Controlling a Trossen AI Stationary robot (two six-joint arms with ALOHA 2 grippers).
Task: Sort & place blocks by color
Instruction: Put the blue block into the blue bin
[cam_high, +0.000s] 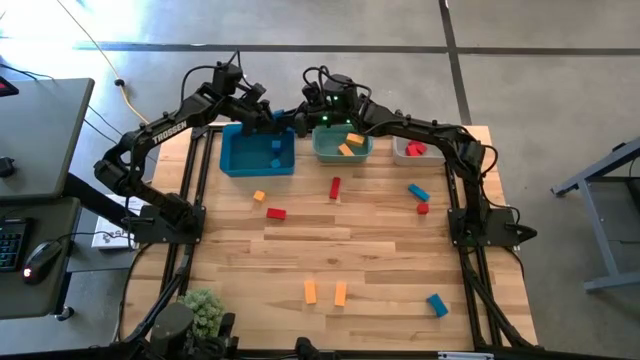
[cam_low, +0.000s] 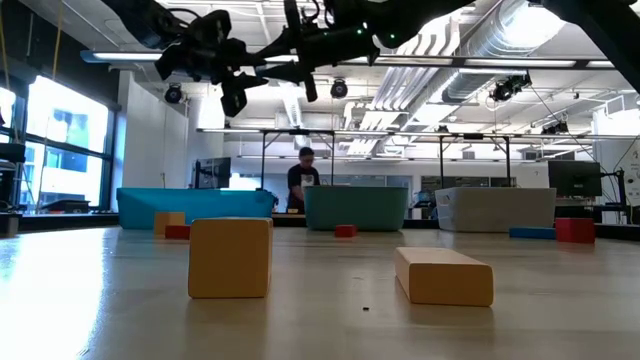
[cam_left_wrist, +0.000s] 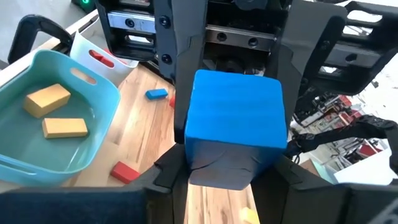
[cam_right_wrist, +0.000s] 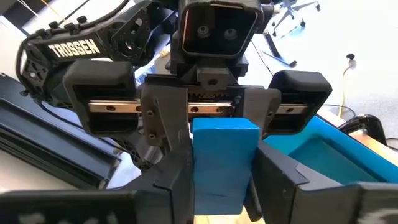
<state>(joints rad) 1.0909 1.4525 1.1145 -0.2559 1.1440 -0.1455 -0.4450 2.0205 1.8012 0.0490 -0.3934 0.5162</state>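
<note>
Gripping one solid blue block (cam_left_wrist: 236, 112) — both tools, above blue bin (cam_high: 240, 158)

My left gripper (cam_high: 278, 118) and right gripper (cam_high: 300, 118) meet above the blue bin (cam_high: 257, 152); orange blocks (cam_high: 351, 143) lie in the teal bin (cam_high: 342, 148)

We see two dark, matte arms, the left arm (cam_high: 165, 130) lettered "TROSSEN" in white. Black cables loop above their wrists, and a green light glows on the right arm (cam_high: 430, 130).
</note>
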